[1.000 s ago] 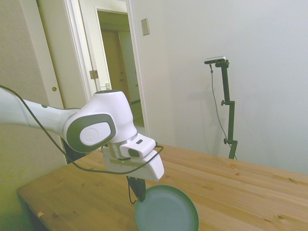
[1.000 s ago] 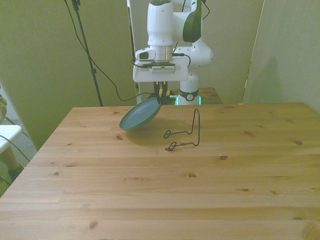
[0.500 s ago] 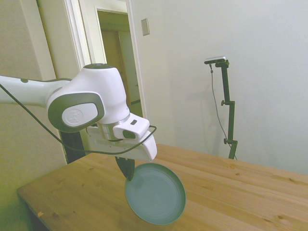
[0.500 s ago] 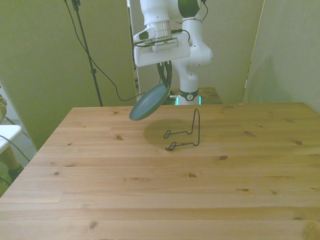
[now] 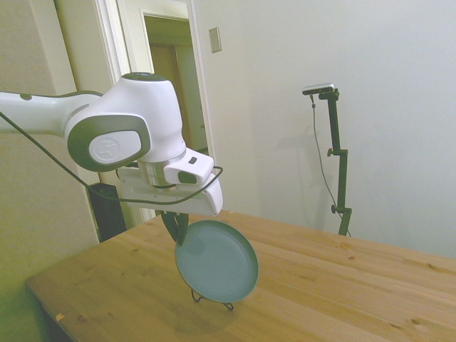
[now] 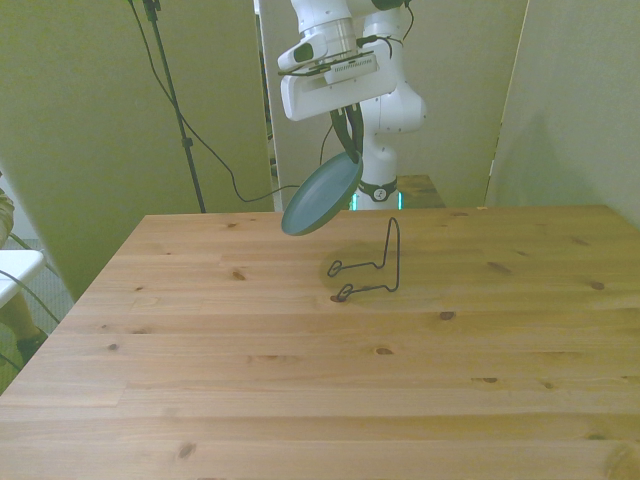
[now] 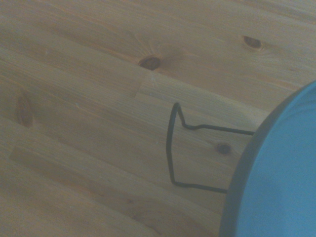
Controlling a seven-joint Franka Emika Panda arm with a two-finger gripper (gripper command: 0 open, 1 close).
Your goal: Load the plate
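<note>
The teal-green plate [image 6: 322,195] hangs tilted in the air, held by its upper rim in my gripper [image 6: 349,150], which is shut on it. In the side view the plate [image 5: 216,261] faces the camera below the white wrist, with the gripper [image 5: 178,223] at its top left edge. The plate hovers above and to the front view's left of the thin black wire rack [image 6: 372,270], which stands on the table. The wrist view shows the plate's rim [image 7: 276,182] over part of the rack [image 7: 173,148].
The wooden table [image 6: 300,380] stretches wide around the rack. Only the rack's feet [image 5: 210,301] show under the plate in the side view. A doorway [image 5: 171,92] lies behind the arm.
The gripper has risen and carried the plate toward the front view's right, closer to the rack. The plate has tipped more upright.
</note>
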